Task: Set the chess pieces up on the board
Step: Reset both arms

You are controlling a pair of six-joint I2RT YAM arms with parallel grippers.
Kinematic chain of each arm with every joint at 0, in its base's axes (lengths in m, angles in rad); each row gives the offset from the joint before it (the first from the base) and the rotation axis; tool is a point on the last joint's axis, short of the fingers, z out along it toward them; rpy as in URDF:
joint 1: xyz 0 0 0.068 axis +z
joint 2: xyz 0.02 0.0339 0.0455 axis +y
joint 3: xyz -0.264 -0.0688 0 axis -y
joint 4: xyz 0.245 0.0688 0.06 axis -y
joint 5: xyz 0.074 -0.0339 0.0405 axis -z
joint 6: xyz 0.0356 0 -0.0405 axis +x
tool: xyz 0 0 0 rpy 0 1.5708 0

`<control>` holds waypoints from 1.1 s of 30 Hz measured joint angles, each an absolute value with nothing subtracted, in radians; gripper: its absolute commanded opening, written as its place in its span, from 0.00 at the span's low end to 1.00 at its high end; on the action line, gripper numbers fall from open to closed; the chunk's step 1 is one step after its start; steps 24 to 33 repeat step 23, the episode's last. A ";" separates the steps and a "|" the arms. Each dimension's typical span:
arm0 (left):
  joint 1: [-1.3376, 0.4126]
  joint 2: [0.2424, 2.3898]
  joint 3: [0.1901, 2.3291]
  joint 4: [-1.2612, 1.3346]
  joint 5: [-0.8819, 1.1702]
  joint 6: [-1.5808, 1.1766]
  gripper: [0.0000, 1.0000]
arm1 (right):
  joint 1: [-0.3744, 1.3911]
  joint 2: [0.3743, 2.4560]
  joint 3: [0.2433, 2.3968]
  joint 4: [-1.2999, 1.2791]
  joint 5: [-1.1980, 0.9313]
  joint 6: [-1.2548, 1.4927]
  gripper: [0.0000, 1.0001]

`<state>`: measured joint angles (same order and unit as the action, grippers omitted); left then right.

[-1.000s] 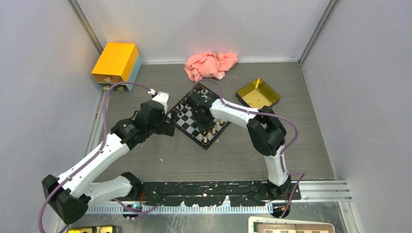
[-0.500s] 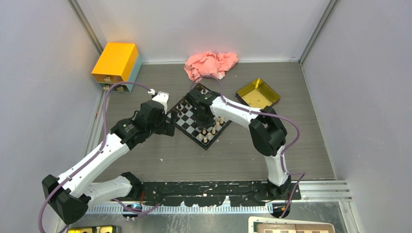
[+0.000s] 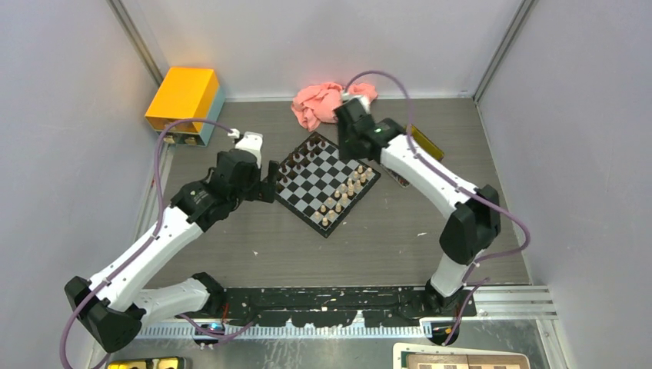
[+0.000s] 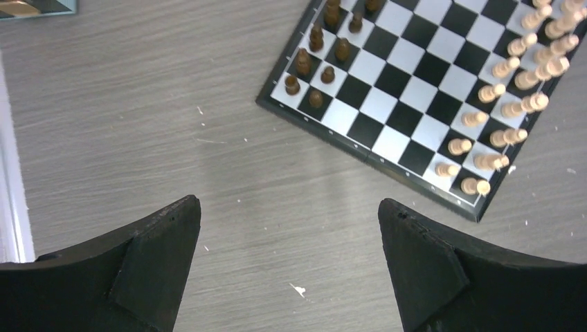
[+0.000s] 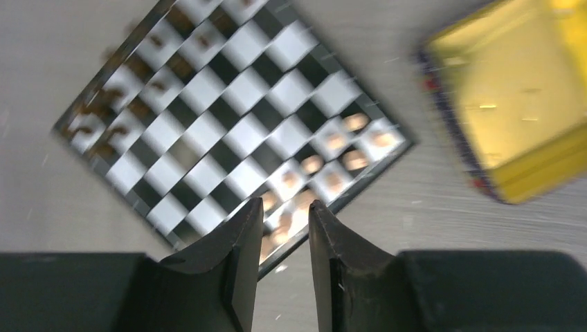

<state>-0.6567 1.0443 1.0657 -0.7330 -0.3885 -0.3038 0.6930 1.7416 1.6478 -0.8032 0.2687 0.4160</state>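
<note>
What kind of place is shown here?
Probably a laboratory robot cell: plain pale walls enclose a grey table, a left arm and a right arm are bolted at its near edge, and props such as the board and a pink cloth lie on it.

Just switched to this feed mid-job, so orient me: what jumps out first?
The black-and-grey board sits diamond-wise mid-table, pale chess pieces crowding its near-right edge, dark pieces its far-left edge. Both arms hover by it empty: the left gripper wide open at its left, the right gripper near its far corner. A yellow box stands far left, a pink cloth by the back wall.
</note>
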 measured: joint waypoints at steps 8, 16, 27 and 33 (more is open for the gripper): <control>-0.454 1.113 1.075 -0.630 -0.413 -0.274 1.00 | 0.375 1.607 1.474 -0.694 0.471 0.404 0.63; -0.340 1.247 1.045 -0.508 -0.419 -0.255 1.00 | 0.279 1.527 1.369 -0.623 0.615 0.398 0.74; -0.292 1.251 1.003 -0.453 -0.415 -0.254 1.00 | 0.280 1.469 1.303 -0.557 0.679 0.393 0.78; -0.292 1.251 1.003 -0.453 -0.415 -0.254 1.00 | 0.280 1.469 1.303 -0.557 0.679 0.393 0.78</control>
